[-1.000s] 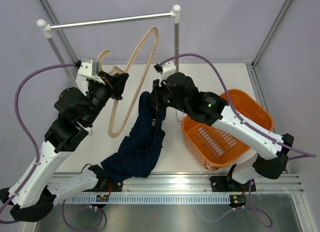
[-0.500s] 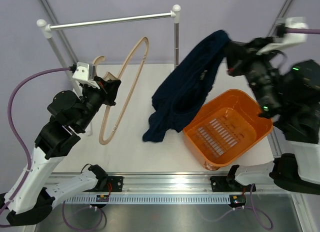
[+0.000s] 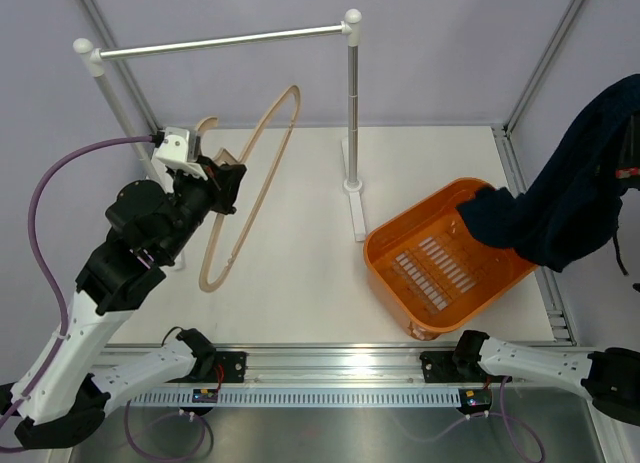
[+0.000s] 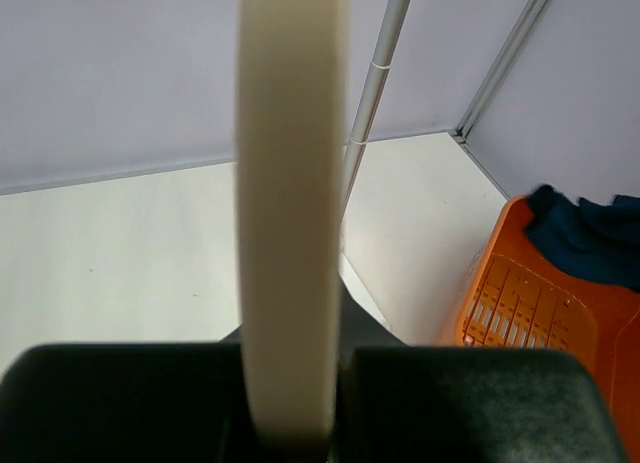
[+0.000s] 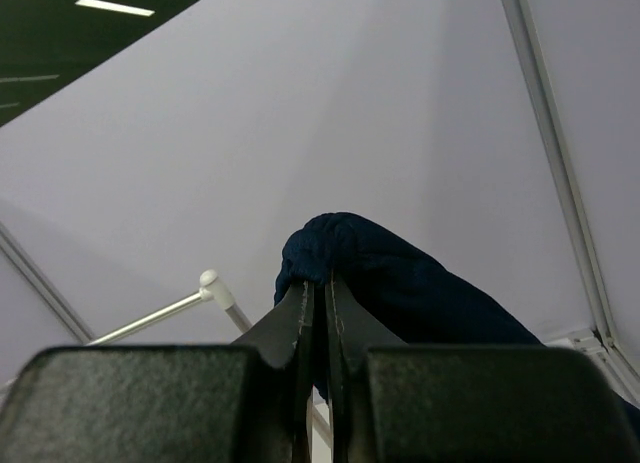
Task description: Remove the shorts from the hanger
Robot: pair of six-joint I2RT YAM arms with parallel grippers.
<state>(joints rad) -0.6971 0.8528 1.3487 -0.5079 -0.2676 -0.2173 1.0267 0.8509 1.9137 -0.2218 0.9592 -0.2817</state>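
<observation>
Shorts (image 3: 570, 208) clear of hanger (image 4: 290, 183), hanging lengthwise below right claw (image 5: 318, 313), which pinches fabric fold, high at far right. Lower end over orange basket (image 3: 440, 273) rim. Left claw (image 3: 220, 175) pinches hanger, well apart leftward.

Seen from above, the shorts (image 3: 565, 208) run off the right edge, and the right gripper (image 5: 318, 291) lies outside that view only in part. The fabric also covers the orange basket's (image 3: 388, 281) far corner. At the left wrist, the hanger (image 4: 290, 203) is only a blurred pale band, cut off at the top.
</observation>
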